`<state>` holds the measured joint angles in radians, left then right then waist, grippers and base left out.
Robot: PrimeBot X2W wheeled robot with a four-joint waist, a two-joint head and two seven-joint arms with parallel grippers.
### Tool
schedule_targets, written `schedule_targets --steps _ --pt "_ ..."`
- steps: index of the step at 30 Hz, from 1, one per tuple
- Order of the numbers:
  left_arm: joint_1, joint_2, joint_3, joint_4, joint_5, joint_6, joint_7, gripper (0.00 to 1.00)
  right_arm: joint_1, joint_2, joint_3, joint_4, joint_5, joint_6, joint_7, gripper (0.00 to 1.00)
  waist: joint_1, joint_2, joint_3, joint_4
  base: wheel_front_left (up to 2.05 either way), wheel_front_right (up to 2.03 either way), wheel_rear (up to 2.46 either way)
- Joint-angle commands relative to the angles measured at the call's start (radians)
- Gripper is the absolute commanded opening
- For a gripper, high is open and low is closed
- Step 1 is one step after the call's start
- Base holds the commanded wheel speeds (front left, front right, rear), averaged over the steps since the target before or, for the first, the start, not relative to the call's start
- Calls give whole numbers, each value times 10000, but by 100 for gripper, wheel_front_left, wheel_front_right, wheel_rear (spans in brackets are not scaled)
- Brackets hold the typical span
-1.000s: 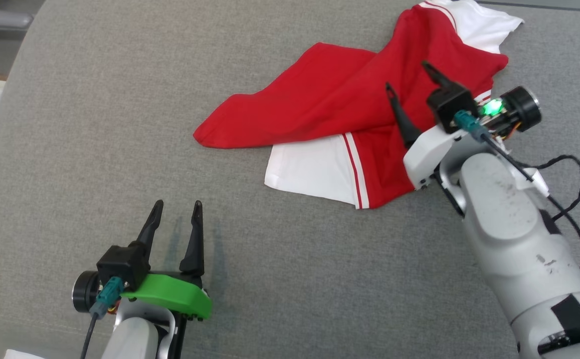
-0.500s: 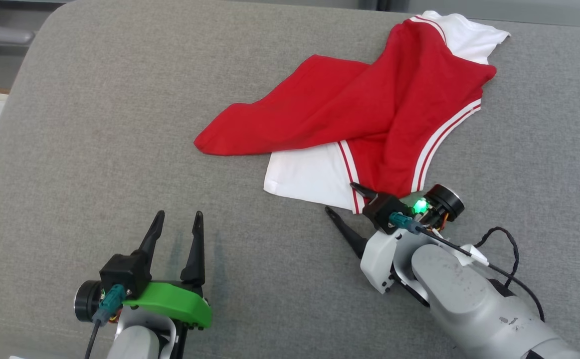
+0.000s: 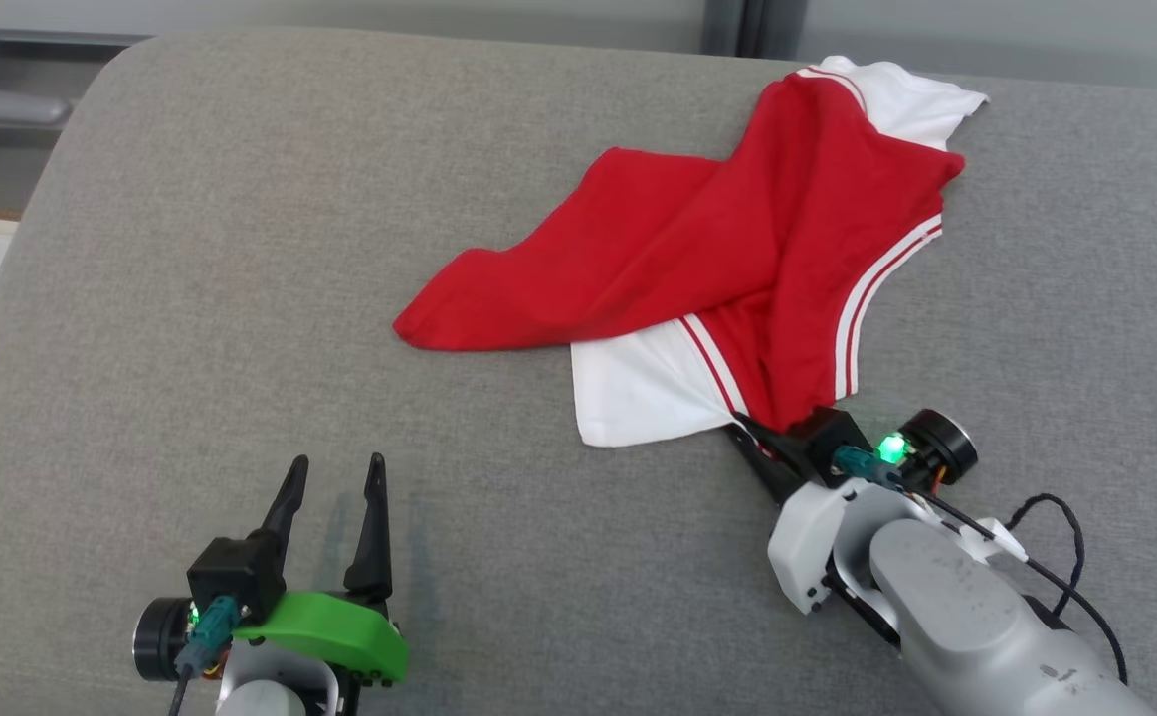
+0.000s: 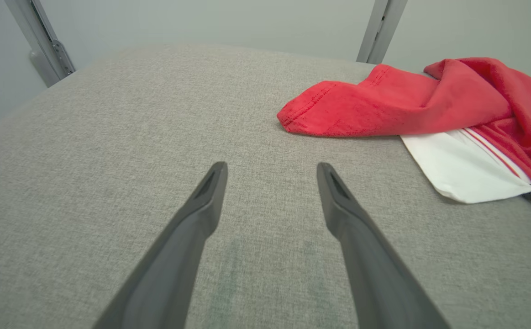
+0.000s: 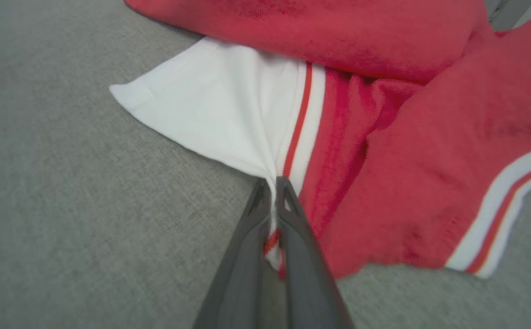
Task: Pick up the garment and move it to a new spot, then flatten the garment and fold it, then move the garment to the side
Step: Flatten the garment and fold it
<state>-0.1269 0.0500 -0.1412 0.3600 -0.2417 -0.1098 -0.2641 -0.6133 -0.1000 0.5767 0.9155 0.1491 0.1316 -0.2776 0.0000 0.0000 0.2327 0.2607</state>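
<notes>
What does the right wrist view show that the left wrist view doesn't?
Right wrist view: the dark two-fingered right gripper shut on the near edge of the red and white fabric garment, at its white panel beside the stripe. Left wrist view: the dark two-fingered left gripper open over the grey fabric cushion, apart from the garment; grey metal posts behind. Both: the garment and the cushion.

Grey fabric cushion [image 3: 240, 298], metal posts [image 4: 381, 27] and pale wall [image 4: 201, 18] behind
</notes>
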Motion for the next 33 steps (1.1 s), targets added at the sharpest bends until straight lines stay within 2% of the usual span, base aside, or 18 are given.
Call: schedule_targets --steps 1,14,15,16,17,18,25,33 --pt "171 22 33 -27 85 17 0 100 780 -479 -122 125 -4 -21 243 0 0 0 -372 -406 0 0 0" --pt "590 21 -184 -63 266 33 0 100 2557 -1787 -2212 -1323 -267 -21 172 0 0 0 -1155 -1662 0 0 0" --pt "615 21 -240 -60 274 19 0 100 2633 -1837 -2398 -1376 -330 -19 166 17 0 0 -1163 -1762 0 0 0" --pt "640 21 -282 -55 276 11 0 100 2669 -1839 -2570 -1428 -331 -19 159 42 0 0 -1157 -1850 0 0 0" --pt "636 21 -369 -51 287 -8 0 100 2690 -1826 -2828 -1542 -322 -19 139 92 0 0 -1136 -1942 0 0 0" --pt "620 21 -441 -51 278 -22 0 100 2722 -1810 -3004 -1640 -333 -19 139 100 0 0 -1118 -2007 0 0 0" --pt "254 26 -1708 -107 -344 -191 0 100 3069 -1488 -4567 -2916 -762 -18 137 100 0 0 -944 -2373 0 0 0" --pt "-255 100 -3808 843 -1178 -213 -1 100 3213 -853 -5311 -3927 -1419 -18 137 100 0 0 -736 -2788 0 0 0"
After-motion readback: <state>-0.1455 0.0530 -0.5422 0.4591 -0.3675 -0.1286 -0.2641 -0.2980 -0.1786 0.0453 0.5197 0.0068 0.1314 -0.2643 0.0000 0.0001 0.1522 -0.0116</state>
